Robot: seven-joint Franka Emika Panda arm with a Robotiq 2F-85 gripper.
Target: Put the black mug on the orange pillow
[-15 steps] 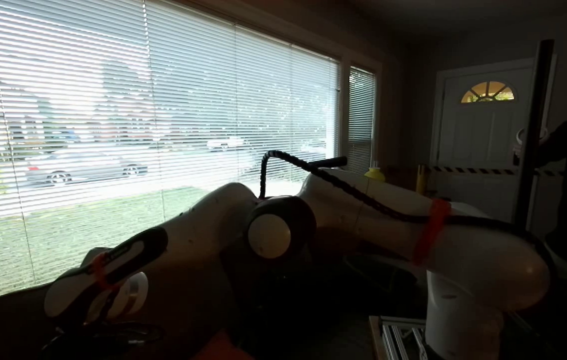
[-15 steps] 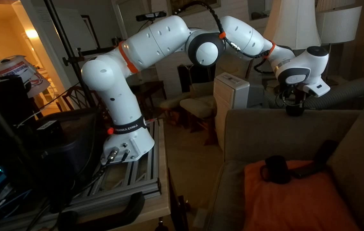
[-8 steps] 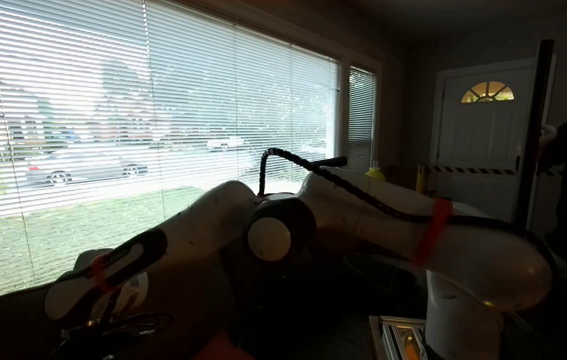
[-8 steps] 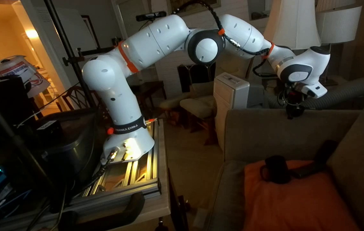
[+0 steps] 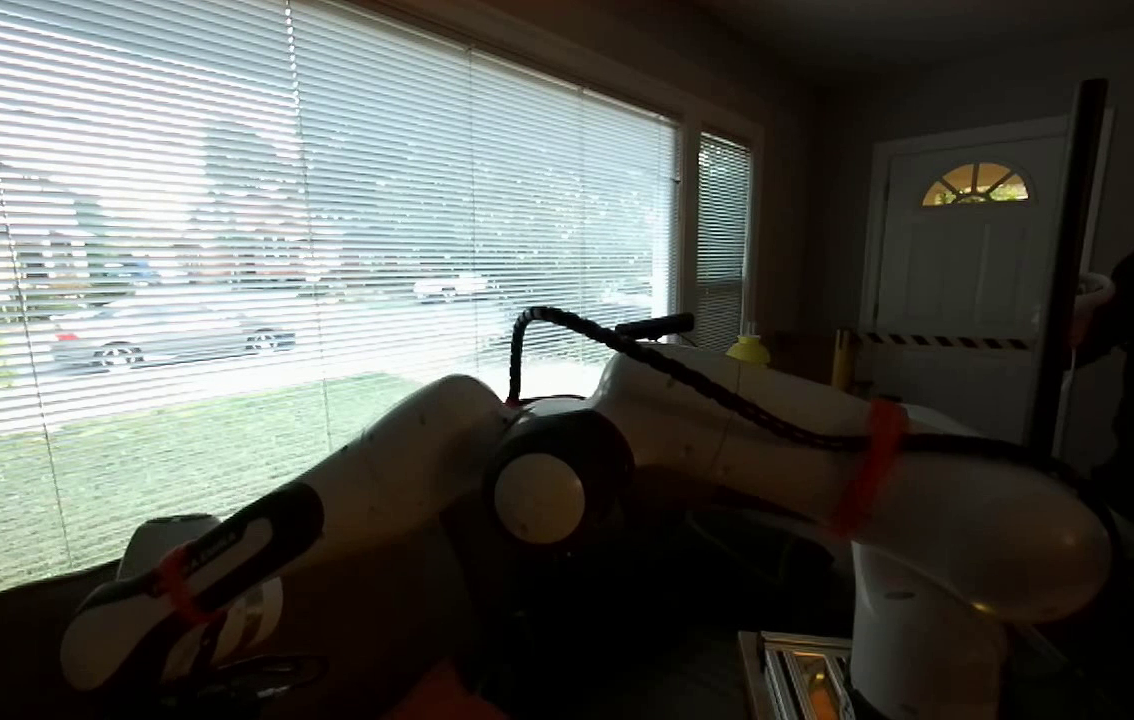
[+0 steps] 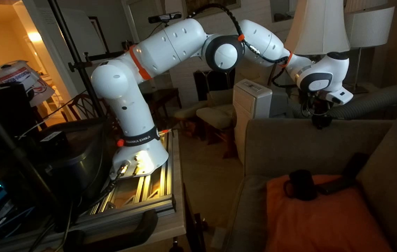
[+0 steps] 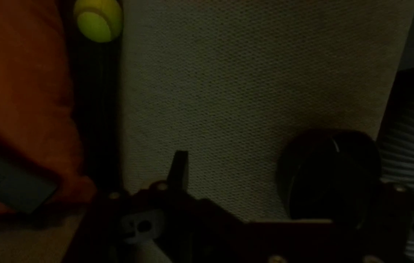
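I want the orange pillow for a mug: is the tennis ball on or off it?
Off: in the wrist view, the ball lies in the dark strip between pillow and sofa arm.

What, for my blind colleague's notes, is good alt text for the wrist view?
Robot jaws stand open across the bottom of this dim view of a woven sofa arm, with a dark open-topped vessel, possibly a mug, at right. At left, a gray slab lies on an orange pillow; a tennis ball shows at top, between pillow and arm.

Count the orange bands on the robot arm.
3 in an exterior view: a wide band near the shoulder, a small band by the elbow, a thin band near the wrist. Others may be hidden.
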